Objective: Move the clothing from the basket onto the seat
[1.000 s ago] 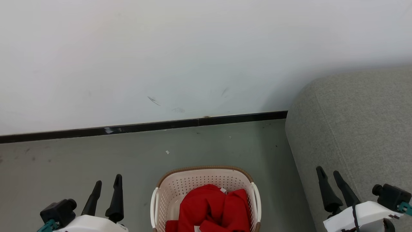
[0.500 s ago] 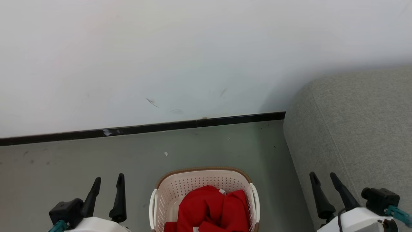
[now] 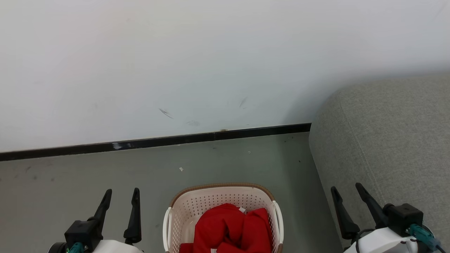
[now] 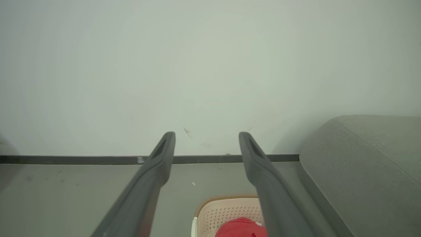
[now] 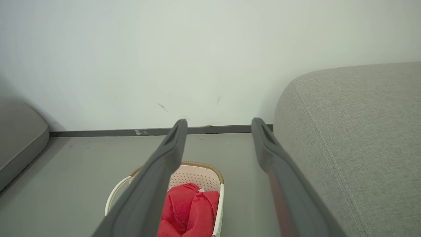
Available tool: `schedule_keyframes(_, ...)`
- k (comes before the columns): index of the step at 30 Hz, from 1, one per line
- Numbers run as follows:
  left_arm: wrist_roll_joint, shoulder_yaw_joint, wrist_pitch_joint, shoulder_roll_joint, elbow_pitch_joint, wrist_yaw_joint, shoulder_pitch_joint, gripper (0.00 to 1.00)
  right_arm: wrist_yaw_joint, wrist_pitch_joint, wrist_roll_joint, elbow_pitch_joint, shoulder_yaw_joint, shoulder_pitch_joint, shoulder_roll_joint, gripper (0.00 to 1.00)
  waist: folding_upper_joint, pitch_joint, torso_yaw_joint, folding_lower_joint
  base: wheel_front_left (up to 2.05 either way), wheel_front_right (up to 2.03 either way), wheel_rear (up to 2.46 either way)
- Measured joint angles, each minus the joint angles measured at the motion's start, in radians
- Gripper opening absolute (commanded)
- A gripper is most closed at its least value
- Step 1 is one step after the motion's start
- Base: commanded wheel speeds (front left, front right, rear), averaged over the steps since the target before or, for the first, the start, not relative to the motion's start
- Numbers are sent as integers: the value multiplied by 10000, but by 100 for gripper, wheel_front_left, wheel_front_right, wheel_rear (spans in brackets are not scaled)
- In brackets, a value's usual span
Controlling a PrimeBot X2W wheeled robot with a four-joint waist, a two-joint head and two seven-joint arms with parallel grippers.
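Clothing point(image 3: 228, 228) heaped in basket point(image 3: 197, 203), low between left gripper point(image 3: 121, 191) and right gripper point(image 3: 346, 186). Left looks slightly nearer; right sits beside seat point(image 3: 386, 140). Both spread wide, empty.

Status as I read it from the remote station: both arms sit low in the head view. Left gripper point(image 3: 122, 191): lower left, dark fingers pointing up, jaws spread wide, nothing between them. Right gripper point(image 3: 346, 187): lower right, fingers leaning up and to the left, jaws equally spread and empty. Left wrist point(image 3: 116, 246) and right wrist point(image 3: 381, 240): white shells, each carrying a black block with a teal connector. In the left wrist view the fingers point(image 4: 156, 174) stand well apart; in the right wrist view the fingers point(image 5: 166, 164) do likewise
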Motion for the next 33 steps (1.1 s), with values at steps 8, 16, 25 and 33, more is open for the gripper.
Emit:
schedule_keyframes(8,683,12,-236,-8,54,113,6,100,2,-278,-1064,-90,58,164,0,100,0,25,-16,0,0,0,0)
schedule_keyframes(16,545,92,-236,-33,320,102,8,100,2,-290,-1101,-100,58,151,0,100,0,43,-26,-1,0,0,0)
schedule_keyframes(25,451,201,-236,-63,527,75,0,100,2,-290,-1058,-199,33,145,0,100,0,51,-32,-1,0,0,0)
schedule_keyframes(33,451,307,-236,-75,616,73,-18,100,2,-290,-1001,-245,17,144,0,100,0,73,-43,-2,0,0,0)
